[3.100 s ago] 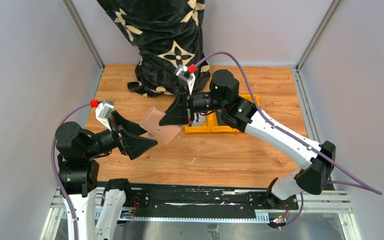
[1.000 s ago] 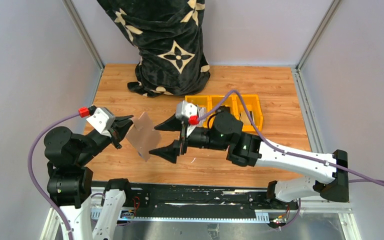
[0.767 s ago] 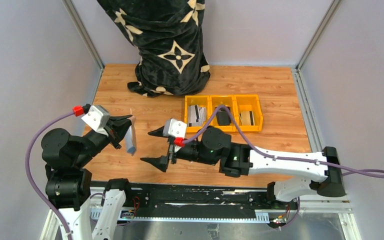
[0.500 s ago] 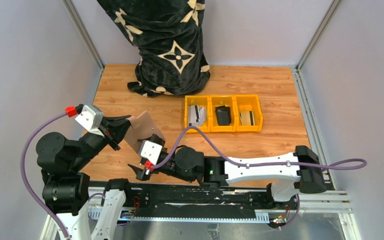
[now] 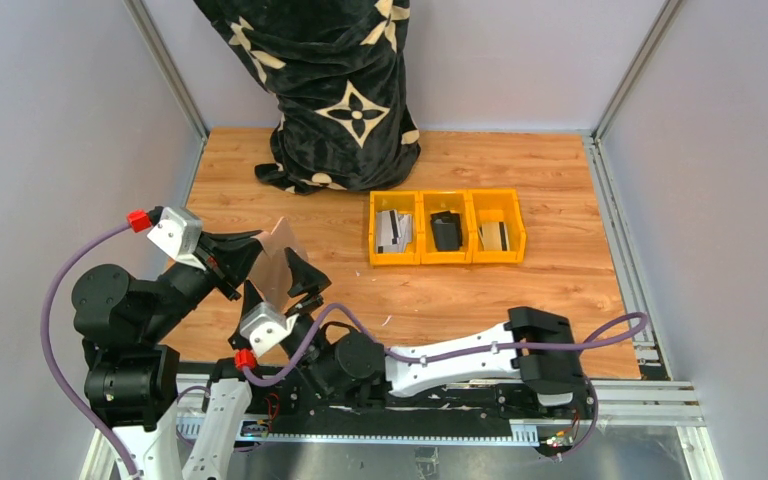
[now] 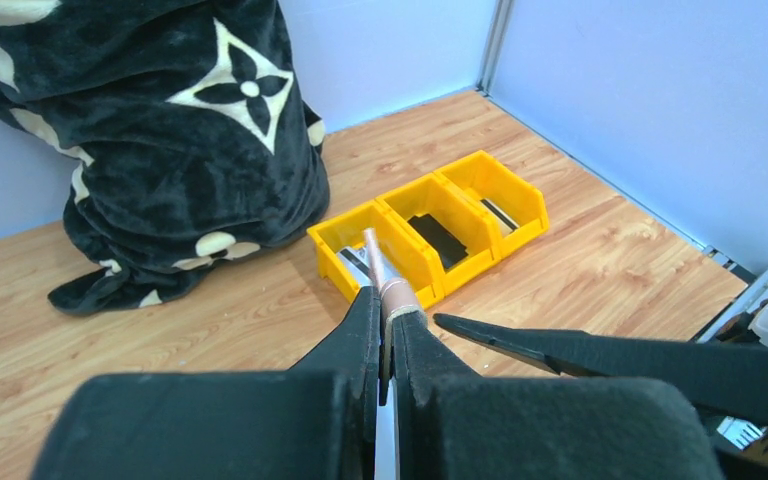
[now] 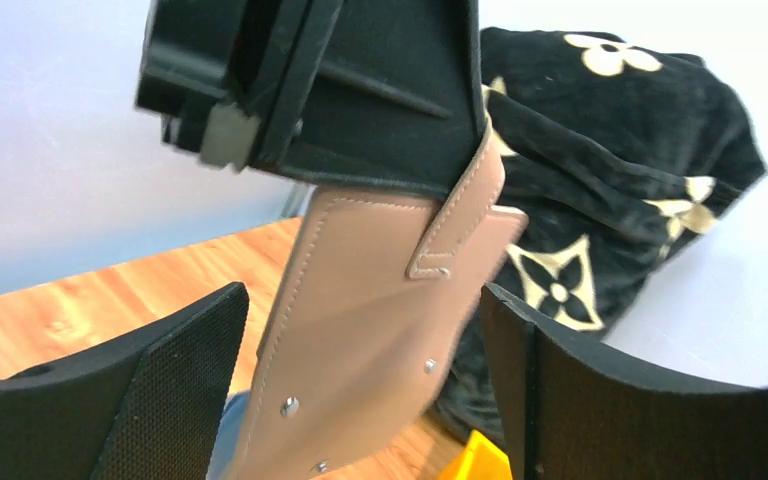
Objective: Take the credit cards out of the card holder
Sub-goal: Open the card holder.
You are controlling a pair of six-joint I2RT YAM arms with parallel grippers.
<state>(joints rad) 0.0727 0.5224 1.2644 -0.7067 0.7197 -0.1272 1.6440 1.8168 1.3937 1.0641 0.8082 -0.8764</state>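
Observation:
The brown card holder (image 5: 278, 262) hangs above the table's near left, pinched at its upper edge by my shut left gripper (image 5: 250, 256). In the left wrist view the card holder (image 6: 392, 291) shows edge-on between that gripper's (image 6: 388, 312) pads. My right gripper (image 5: 278, 286) stands open just below it. In the right wrist view the card holder (image 7: 370, 330) hangs between the two wide-apart fingers (image 7: 160, 385), touching neither. A pale blue edge (image 7: 222, 435), perhaps a credit card, peeks from its lower end. Credit cards (image 5: 392, 231) lie in the yellow bin's left and right compartments.
The yellow three-compartment bin (image 5: 447, 259) sits at mid table, with a black wallet-like item (image 5: 445, 232) in its middle compartment. A black patterned blanket (image 5: 332, 90) is heaped at the back. Grey walls close off both sides.
My right arm shifted a little left, dropped slightly to below the card holder and opened wider. The left gripper took hold of the card holder and drew back left.

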